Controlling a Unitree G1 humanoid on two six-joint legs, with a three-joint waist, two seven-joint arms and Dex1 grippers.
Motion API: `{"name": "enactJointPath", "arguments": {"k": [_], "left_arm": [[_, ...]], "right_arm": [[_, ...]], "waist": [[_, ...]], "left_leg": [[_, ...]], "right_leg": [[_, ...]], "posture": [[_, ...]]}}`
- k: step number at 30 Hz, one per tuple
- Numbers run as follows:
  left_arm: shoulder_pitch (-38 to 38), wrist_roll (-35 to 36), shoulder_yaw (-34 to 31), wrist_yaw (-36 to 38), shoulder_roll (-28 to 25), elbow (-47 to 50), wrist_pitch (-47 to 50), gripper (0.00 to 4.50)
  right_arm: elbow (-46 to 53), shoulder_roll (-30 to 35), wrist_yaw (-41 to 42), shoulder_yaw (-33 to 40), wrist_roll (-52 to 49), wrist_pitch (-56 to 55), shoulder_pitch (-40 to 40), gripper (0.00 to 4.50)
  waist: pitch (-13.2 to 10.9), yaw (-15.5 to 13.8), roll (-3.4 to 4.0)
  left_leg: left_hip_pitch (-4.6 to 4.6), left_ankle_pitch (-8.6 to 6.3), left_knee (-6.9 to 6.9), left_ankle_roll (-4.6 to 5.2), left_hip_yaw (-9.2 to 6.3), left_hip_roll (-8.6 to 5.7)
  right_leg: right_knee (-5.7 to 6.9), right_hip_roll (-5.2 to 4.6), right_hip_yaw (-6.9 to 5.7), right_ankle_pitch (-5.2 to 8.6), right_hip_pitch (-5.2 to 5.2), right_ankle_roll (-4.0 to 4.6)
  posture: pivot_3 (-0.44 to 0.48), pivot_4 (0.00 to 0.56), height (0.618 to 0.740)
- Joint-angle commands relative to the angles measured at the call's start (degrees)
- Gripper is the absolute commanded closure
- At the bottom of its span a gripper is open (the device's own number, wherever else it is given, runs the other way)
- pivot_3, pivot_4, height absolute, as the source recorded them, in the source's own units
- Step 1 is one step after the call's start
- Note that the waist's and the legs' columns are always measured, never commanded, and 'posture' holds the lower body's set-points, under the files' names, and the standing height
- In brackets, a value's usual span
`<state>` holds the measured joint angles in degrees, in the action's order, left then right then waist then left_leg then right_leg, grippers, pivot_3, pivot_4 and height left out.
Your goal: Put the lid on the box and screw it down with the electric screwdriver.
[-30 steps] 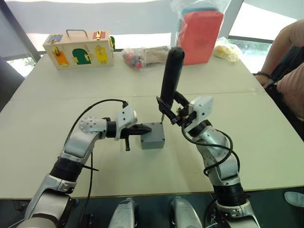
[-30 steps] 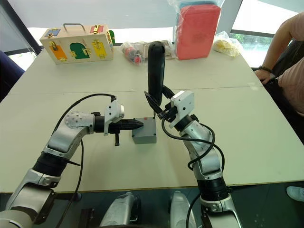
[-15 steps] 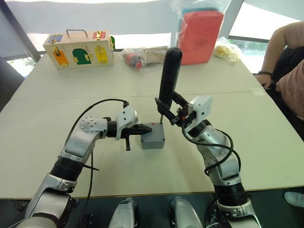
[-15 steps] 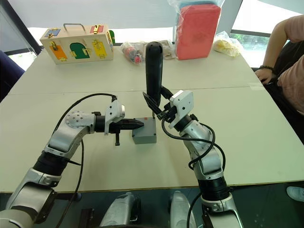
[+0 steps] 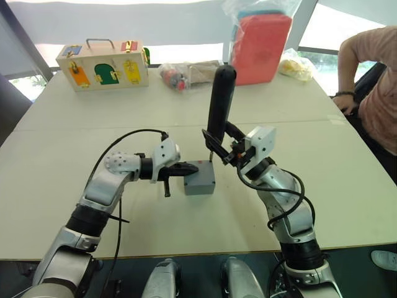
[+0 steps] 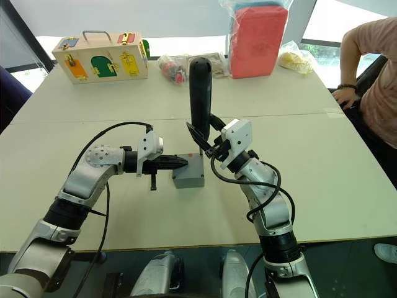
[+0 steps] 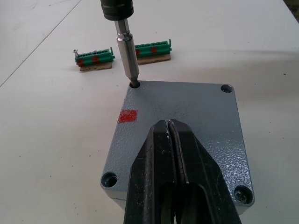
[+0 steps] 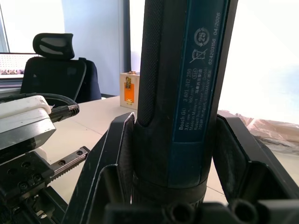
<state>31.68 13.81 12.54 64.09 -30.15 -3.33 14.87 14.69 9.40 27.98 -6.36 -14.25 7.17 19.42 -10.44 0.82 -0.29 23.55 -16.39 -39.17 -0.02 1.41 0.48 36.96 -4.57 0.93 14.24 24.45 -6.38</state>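
Left pincer (image 7: 169, 140) closed on lid (image 7: 187, 107), white table (image 5: 62, 143)

1. One grey box (image 5: 200, 178) with one lid (image 7: 180, 122) on it.
2. One electric screwdriver (image 5: 220, 102).
3. Two grippers: left gripper (image 5: 191, 169), right gripper (image 5: 218, 144).
4. One wooden latch box (image 5: 103, 64).
5. Two green terminal strips (image 7: 95, 58) (image 7: 153, 49).
6. One red pad (image 5: 261, 48) in a bag.
7. One person (image 5: 372, 87).

The electric screwdriver (image 5: 221, 102) has tipped slightly toward upright — person (image 5: 370, 74) has shifted.
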Motion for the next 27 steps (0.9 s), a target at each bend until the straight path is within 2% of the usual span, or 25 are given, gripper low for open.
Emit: {"name": "enactJointPath", "arguments": {"k": [1, 10, 20, 27], "left_arm": [[0.51, -0.37, 0.21, 0.17, -0.06, 0.58, 0.30, 4.50], [0.28, -0.55, 0.34, 0.19, -0.01, 0.86, 0.49, 4.50], [-0.40, -0.82, 0.60, 0.27, 0.12, 1.47, 0.80, 4.50], [-1.27, -1.02, 0.87, 0.33, 0.03, 1.96, 0.97, 4.50]], "right_arm": [[0.24, -1.06, 0.30, -1.45, -0.60, -0.04, -0.52, 2.63], [-2.09, -1.63, -0.39, -1.93, 0.16, 2.29, -0.75, 2.63], [-1.40, 1.48, 2.51, -4.39, 0.00, 8.35, -3.90, 2.63], [-2.33, 3.71, 1.58, -6.24, 2.25, 14.86, -3.97, 2.63]], "waist": [[0.00, 0.01, 0.00], [0.06, 0.02, -0.03], [0.50, 0.10, -0.21], [1.28, 0.15, -0.51]], "left_leg": [[-0.01, 0.00, 0.00, 0.00, 0.00, 0.00], [-0.07, 0.00, 0.01, 0.00, 0.00, 0.01], [-0.20, -0.01, 0.04, 0.01, 0.00, 0.02], [-0.41, -0.04, 0.12, 0.07, 0.00, 0.11]], "right_leg": [[0.00, 0.00, 0.00, 0.00, 0.00, 0.00], [0.00, 0.01, 0.00, 0.00, -0.06, 0.00], [0.00, 0.02, 0.00, 0.02, -0.18, 0.01], [-0.01, 0.08, 0.00, 0.13, -0.38, 0.12]], "posture": [[0.000, 0.150, 0.730], [0.000, 0.150, 0.730], [0.000, 0.150, 0.730], [0.000, 0.150, 0.730]]}}
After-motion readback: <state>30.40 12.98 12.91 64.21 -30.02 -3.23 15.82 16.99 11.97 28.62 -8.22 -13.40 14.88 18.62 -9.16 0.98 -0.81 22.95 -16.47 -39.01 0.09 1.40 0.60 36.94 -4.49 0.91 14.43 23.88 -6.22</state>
